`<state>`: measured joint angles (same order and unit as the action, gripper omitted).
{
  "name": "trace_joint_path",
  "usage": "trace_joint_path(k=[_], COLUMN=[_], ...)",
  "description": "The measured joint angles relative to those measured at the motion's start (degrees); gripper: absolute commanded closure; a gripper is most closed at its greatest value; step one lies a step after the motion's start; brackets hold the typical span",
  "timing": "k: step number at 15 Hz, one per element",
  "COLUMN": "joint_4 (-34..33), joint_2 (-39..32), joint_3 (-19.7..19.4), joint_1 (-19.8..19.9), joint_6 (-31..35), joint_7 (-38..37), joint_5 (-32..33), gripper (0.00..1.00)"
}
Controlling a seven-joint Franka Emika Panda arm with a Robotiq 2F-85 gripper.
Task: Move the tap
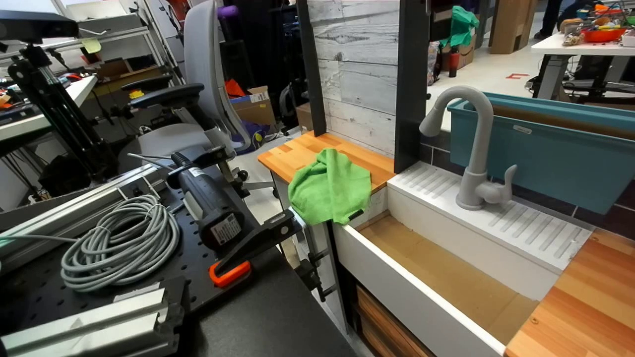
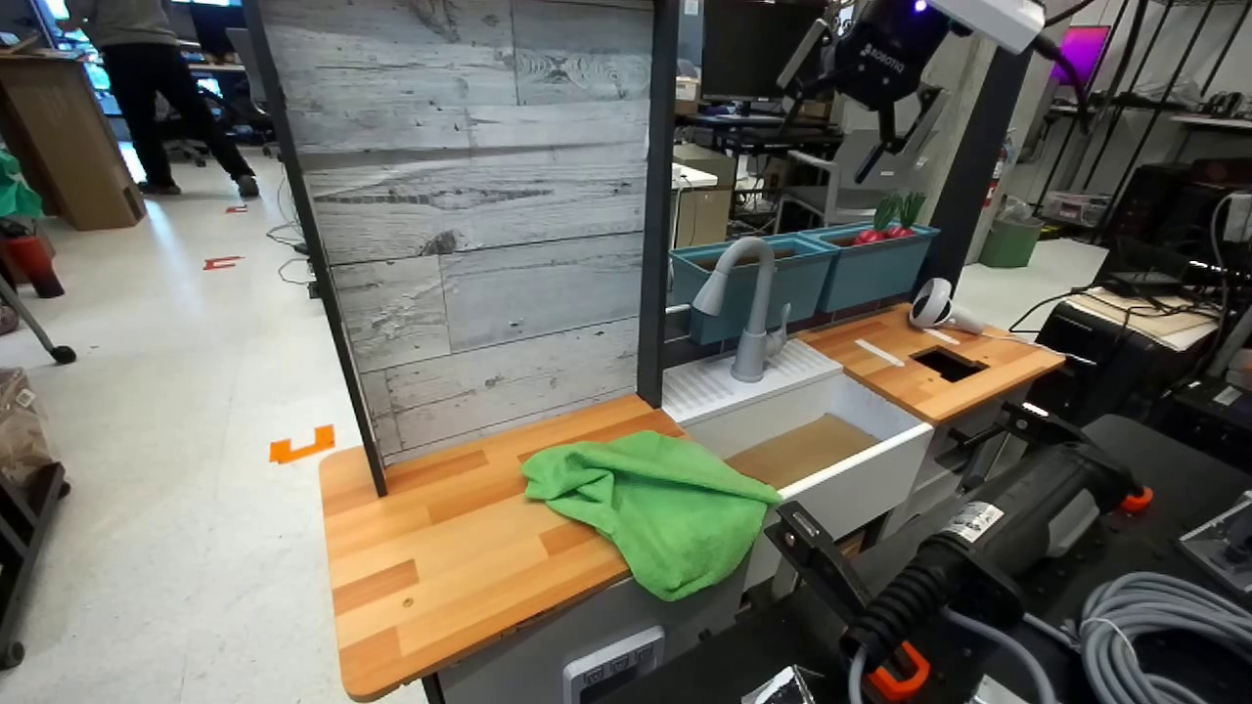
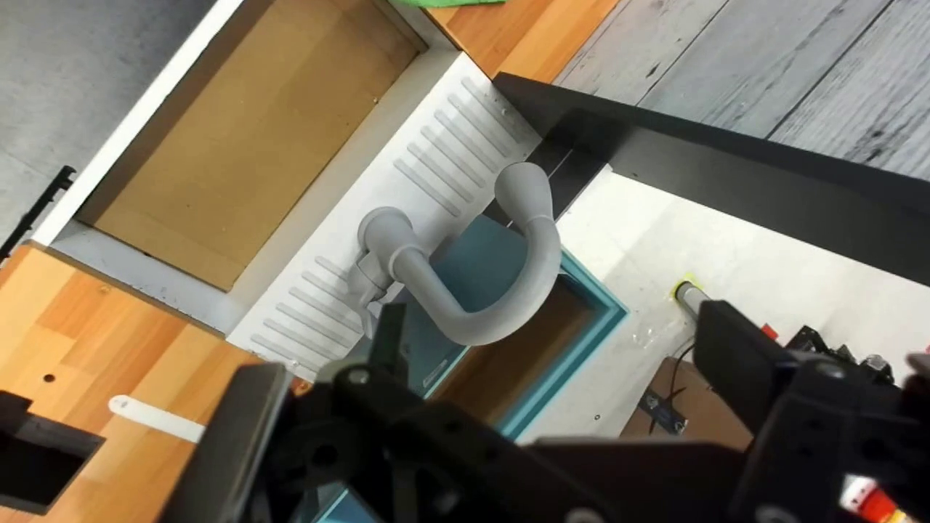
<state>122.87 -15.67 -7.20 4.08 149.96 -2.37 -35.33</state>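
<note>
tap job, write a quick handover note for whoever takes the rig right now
End effector: open, holding nothing, raised clear of the tap.
Tap: upright on the white ledge behind the basin, spout along the ledge toward the plank panel.
Done: can't tell; no grip on the tap yet.
Left: likely lower, grip and swing the spout; direction not given.
</note>
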Motion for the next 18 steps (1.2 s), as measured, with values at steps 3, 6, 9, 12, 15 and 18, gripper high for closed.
trace_joint_path(k=[3,6,9,12,15,18], joint_4=[-0.7,-0.8,-1.9,-4.9,-8.6,-12.2], joint_2=[-0.1,-0.5,-3.0,-6.8,-10.6,-14.3], joint_3=[0.0,0.3,0.5,1.1,1.9,2.1], joint_1=[0.1,0.4,0.5,0.8,1.6,1.8], joint_6=[0.0,0.0,-0.1,-0.4,-0.6,-0.7], joint_7=[-0.2,-0.8,-3.8,-7.7,-11.4,-14.7], joint_5=[0.0,0.4,0.3,0.2,0.1,0.1], gripper=[0.00,0.00,0.00,0.00,0.00,0.00])
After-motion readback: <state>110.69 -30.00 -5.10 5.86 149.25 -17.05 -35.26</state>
